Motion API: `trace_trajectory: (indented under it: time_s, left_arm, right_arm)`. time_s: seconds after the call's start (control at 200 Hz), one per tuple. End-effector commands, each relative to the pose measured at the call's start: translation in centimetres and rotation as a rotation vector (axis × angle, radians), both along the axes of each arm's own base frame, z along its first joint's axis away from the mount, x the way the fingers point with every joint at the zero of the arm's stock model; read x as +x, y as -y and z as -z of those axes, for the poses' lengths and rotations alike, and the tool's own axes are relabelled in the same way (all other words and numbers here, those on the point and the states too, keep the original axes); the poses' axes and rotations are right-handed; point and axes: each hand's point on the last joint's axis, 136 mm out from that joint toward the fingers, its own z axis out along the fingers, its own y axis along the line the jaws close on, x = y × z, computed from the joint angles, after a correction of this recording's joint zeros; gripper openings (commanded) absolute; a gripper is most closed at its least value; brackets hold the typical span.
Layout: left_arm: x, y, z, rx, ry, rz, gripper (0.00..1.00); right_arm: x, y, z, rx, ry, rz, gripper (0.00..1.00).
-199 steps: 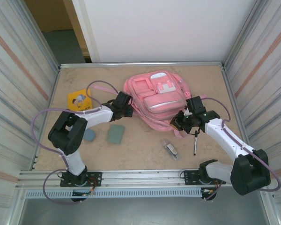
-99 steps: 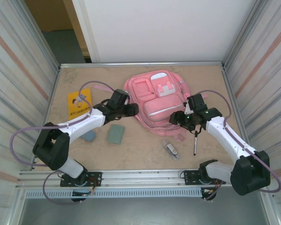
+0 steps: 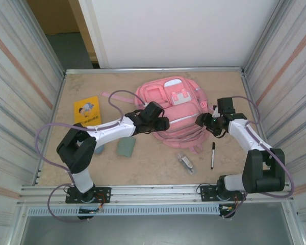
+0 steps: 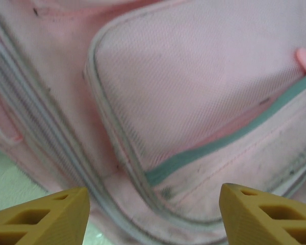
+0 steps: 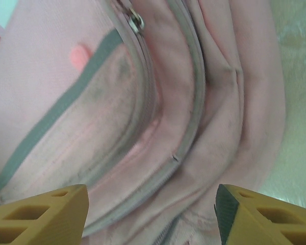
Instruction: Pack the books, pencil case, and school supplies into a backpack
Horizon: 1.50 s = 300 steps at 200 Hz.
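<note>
The pink backpack is laid flat, front pockets up, between the two grippers. The left gripper is held over its near-left side and the right gripper at its right edge. In both wrist views the yellow fingers are spread wide apart above pink fabric. Nothing is gripped, and contact with the fabric cannot be told. The orange-yellow book is seen left of the backpack. The sage-green book, clear-and-grey item and black pen are seen nearer than it.

Robot lab test cell: alu-frame rail, ribbed side panels, white back wall, beige tabletop.
</note>
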Motion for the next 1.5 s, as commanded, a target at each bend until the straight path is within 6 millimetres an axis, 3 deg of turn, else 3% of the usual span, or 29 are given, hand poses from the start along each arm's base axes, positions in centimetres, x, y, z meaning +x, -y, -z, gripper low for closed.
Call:
trace_trajectory:
  time_s: [0.0, 0.12, 0.336, 0.451, 0.511, 0.626, 0.717, 0.902, 1.112, 1.313, 1.408, 1.498]
  left_arm:
    - [1.9, 1.0, -0.8, -0.044, 0.038, -0.06, 0.68]
    - [2.4, 2.7, -0.3, -0.12, 0.035, -0.052, 0.68]
    - [2.2, 2.6, 1.5, -0.127, 0.003, -0.124, 0.67]
    - [2.4, 4.1, 1.4, -0.172, 0.022, -0.067, 0.51]
    - [2.7, 3.9, 1.2, -0.157, 0.045, -0.069, 0.41]
    - [3.3, 3.1, 0.5, -0.131, 0.098, -0.058, 0.35]
    - [3.6, 2.4, -0.2, -0.147, 0.105, -0.05, 0.2]
    - [4.5, -0.7, -3.2, -0.197, 0.149, -0.057, 0.0]
    - [4.6, -2.2, -7.4, -0.2, 0.172, 0.019, 0.0]
    - [5.4, -3.9, -13.2, -0.198, 0.274, 0.026, 0.0]
    - [5.5, -4.2, -15.8, -0.207, 0.317, 0.022, 0.0]
    - [5.7, -4.6, -16.9, -0.218, 0.323, 0.005, 0.0]
  right_arm:
    - [2.2, -0.1, 0.0, 0.033, 0.036, 0.056, 0.66]
    - [3.1, 0.4, 1.8, 0.007, -0.032, 0.087, 0.67]
    - [4.9, -1.1, 3.1, 0.092, -0.03, 0.032, 0.63]
    - [5.5, -2.6, 3.0, 0.147, -0.018, -0.04, 0.53]
    - [5.7, -3.3, 2.8, 0.161, -0.011, -0.073, 0.49]
    - [5.8, -4.8, 2.2, 0.186, 0.014, -0.133, 0.33]
    - [5.6, -6.5, 1.6, 0.199, 0.032, -0.196, 0.23]
    - [4.3, -11.0, -2.0, 0.278, 0.084, -0.3, 0.13]
    - [3.0, -15.1, -8.4, 0.342, 0.179, -0.352, 0.04]
    - [1.9, -15.9, -13.6, 0.344, 0.263, -0.33, 0.0]
    - [1.1, -15.5, -14.7, 0.329, 0.291, -0.316, 0.0]
    - [0.7, -15.1, -15.7, 0.343, 0.305, -0.286, 0.0]
